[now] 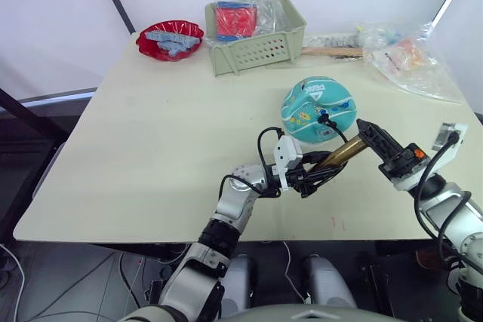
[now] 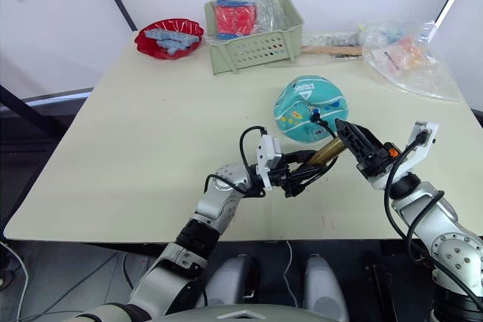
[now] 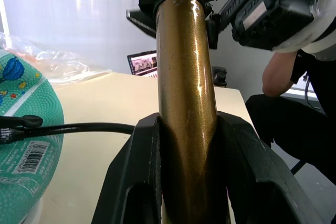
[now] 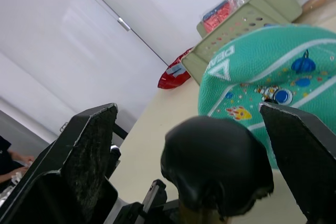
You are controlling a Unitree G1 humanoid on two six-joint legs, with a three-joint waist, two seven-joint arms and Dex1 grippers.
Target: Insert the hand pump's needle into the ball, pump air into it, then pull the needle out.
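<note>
The teal ball (image 1: pixel 318 108) lies on the table's right half. The hand pump (image 1: pixel 343 152) points its gold tube away from the ball, tilted up. My left gripper (image 1: pixel 306 179) is shut on the tube's lower end, and its fingers (image 3: pixel 136 150) clamp the gold tube (image 3: pixel 186 77). A thin black hose (image 1: pixel 336 130) runs from the pump to a small black fitting (image 1: pixel 324 118) resting on the ball; the needle itself is hidden. My right gripper (image 1: pixel 367 133) is open, its fingers (image 4: pixel 94 129) standing on either side of the pump's black handle (image 4: pixel 215 161) without touching it.
A green basket (image 1: pixel 256 47) with red packets stands at the back, a red bowl (image 1: pixel 170 39) to its left. Plastic bags (image 1: pixel 407 58) and a wooden-handled tool (image 1: pixel 332 51) lie at the back right. A person (image 3: pixel 294 103) sits beyond the table's edge.
</note>
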